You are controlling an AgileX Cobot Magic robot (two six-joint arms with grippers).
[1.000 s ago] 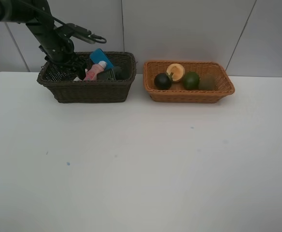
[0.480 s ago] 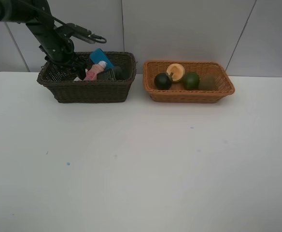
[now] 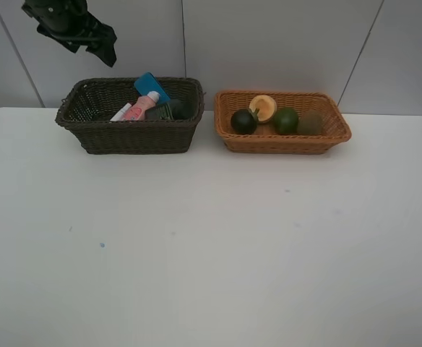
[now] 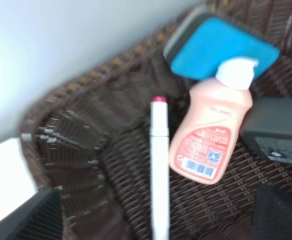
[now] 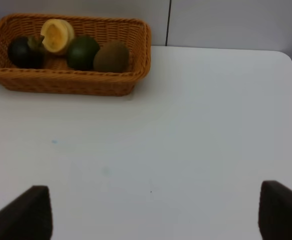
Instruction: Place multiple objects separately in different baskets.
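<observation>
The dark brown basket (image 3: 131, 134) holds a blue flat block (image 3: 152, 85), a pink bottle (image 3: 142, 106), a white-red marker (image 3: 121, 112) and a dark grey bottle (image 3: 172, 110). My left gripper (image 3: 104, 48) hangs open and empty above that basket's left end. Below the left gripper (image 4: 156, 220) in its wrist view lie the marker (image 4: 159, 160), pink bottle (image 4: 211, 135), blue block (image 4: 221, 47) and grey bottle (image 4: 281, 130). The light basket (image 3: 283, 143) holds a mangosteen (image 3: 243, 121), peach (image 3: 263, 107), green fruit (image 3: 285, 120) and kiwi (image 3: 310, 123). My right gripper (image 5: 153, 212) is open over bare table.
The white table (image 3: 211, 238) stretches in front of both baskets, which stand side by side at its far edge against a pale wall. In the right wrist view the light basket (image 5: 86, 82) with its fruit lies well ahead of the fingers.
My left arm has lifted out of the dark basket, up and to the left. The marker now shows lying in that basket. Nothing else has moved.
</observation>
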